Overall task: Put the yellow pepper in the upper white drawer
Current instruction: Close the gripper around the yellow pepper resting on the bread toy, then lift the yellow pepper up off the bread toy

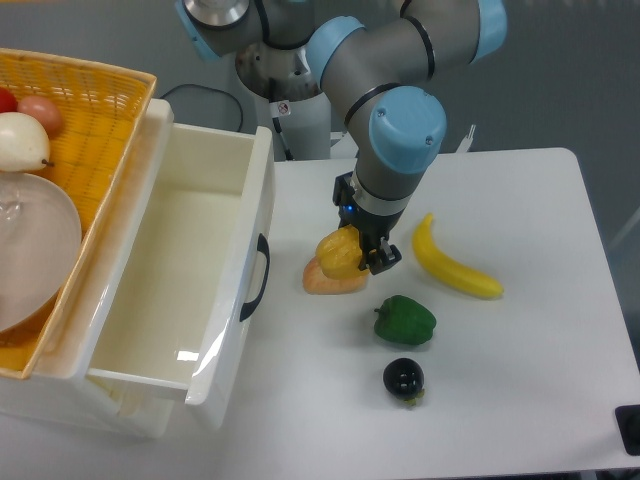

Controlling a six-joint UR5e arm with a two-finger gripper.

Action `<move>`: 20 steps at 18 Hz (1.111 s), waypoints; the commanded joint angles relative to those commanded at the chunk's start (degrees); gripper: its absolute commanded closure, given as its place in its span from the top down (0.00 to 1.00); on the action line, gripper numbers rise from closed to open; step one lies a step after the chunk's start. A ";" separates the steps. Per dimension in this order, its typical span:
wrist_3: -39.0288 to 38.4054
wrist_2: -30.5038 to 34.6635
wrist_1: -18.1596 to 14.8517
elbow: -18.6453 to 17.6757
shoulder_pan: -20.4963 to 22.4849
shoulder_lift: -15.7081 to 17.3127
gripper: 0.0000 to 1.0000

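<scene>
The yellow pepper (338, 252) is lumpy and glossy yellow-orange. It sits between the fingers of my gripper (362, 252), high above a tan-orange bread wedge (330, 280) on the white table. The gripper points down and is shut on the pepper. The upper white drawer (160, 270) stands pulled open at the left, with a dark curved handle (258, 276) on its front. The drawer's inside shows nothing in it. The pepper is to the right of the drawer's front, a short way from the handle.
A yellow banana (455, 265) lies right of the gripper. A green pepper (405, 320) and a dark round fruit (403, 380) lie in front of it. A yellow woven basket (75, 120) with a glass bowl and fruits sits on top of the drawer unit at the left.
</scene>
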 joint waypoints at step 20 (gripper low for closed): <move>-1.58 -0.53 -8.17 3.69 1.32 1.14 0.20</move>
